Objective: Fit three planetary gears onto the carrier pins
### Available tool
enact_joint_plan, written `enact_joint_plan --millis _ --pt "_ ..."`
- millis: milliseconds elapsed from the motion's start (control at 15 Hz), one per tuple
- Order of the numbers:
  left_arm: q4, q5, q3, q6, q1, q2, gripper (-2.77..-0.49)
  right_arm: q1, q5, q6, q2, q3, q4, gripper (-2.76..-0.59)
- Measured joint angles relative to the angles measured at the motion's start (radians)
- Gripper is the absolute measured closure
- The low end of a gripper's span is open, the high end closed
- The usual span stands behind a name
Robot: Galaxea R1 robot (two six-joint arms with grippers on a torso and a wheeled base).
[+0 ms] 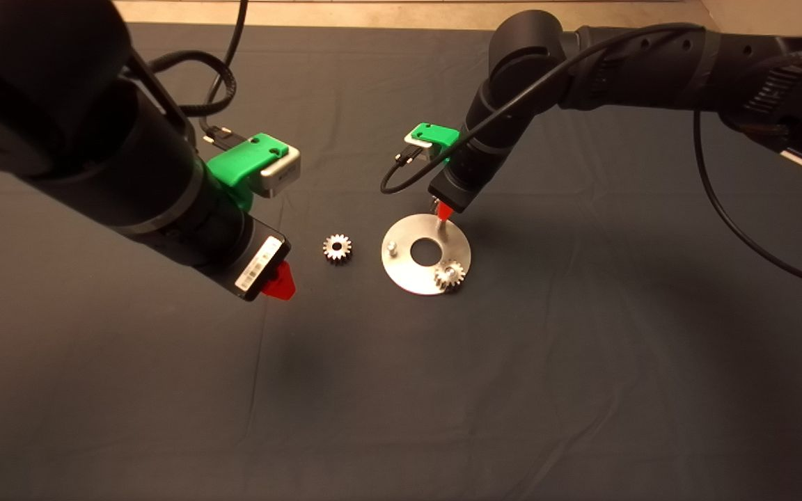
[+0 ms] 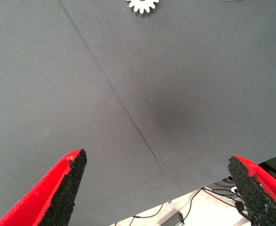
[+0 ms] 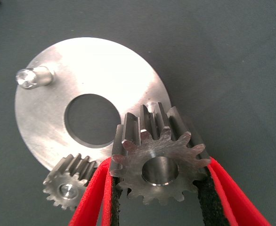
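Landmark: the flat round shiny metal disc (image 1: 411, 275) with a central hole, lying on the dark grey fabric mat (image 1: 401, 390); every place below is given from this disc.

Right gripper (image 3: 159, 188): its two red fingers with black pads (image 3: 205, 197) are drawn in narrow and clamp a small silvery-grey toothed metal gear (image 3: 158, 162) by its opposite flanks, a pad pressed against each side. The gear's bore faces the wrist camera. In the head view the gripper (image 1: 444, 212) stands over the far edge of the disc, tips pointing down at it.

Held gear and pin: the gear sits over the disc's surface next to the central hole. A short silvery stud (image 3: 150, 107) peeks out just behind the gear's teeth; whether the gear touches it or the disc cannot be told.

Seated gear: a second identical silvery gear (image 1: 449, 274) sits on a stud at the disc's near right rim, the stud's end showing in its bore (image 3: 65, 189).

Bare pin: one short upright silvery stud (image 1: 392, 246) stands uncovered at the disc's left side, across the central hole from the held gear.

Loose gear: a third identical silvery gear (image 1: 337, 248) lies flat on the mat, just left of the disc and apart from it.

Left gripper (image 2: 159, 188): spread wide with nothing between its black pads (image 2: 72, 181); it hangs over bare mat well left of the disc, beyond the loose gear (image 2: 142, 5), touching nothing.
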Motion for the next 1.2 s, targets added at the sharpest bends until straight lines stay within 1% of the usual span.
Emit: enact_joint_plan --millis 200,533,733,800,933,1067,1200 --pt "0.0 0.0 0.0 0.0 0.0 0.0 -2.17 -0.008 -0.002 0.0 0.0 -0.003 0.0 -0.92" --pt "0.0 0.0 0.0 0.0 0.0 0.0 -2.17 -0.01 -0.003 0.0 0.0 -0.003 0.0 -0.93" --pt "0.0 0.0 0.0 0.0 0.0 0.0 -2.17 -0.023 -0.008 0.0 0.0 -0.003 0.0 -0.92" --pt "0.0 0.0 0.0 0.0 0.0 0.0 -2.17 -0.024 -0.008 0.0 0.0 -0.003 0.0 -0.92" --pt "0.0 0.0 0.0 0.0 0.0 0.0 -2.17 -0.026 -0.008 0.0 0.0 -0.003 -0.007 -0.92" --pt "0.0 0.0 0.0 0.0 0.0 0.0 -2.17 -0.036 -0.009 0.0 0.0 -0.002 -0.014 -0.92" --pt "0.0 0.0 0.0 0.0 0.0 0.0 -2.17 -0.046 -0.01 0.0 0.0 -0.002 -0.015 -0.92"
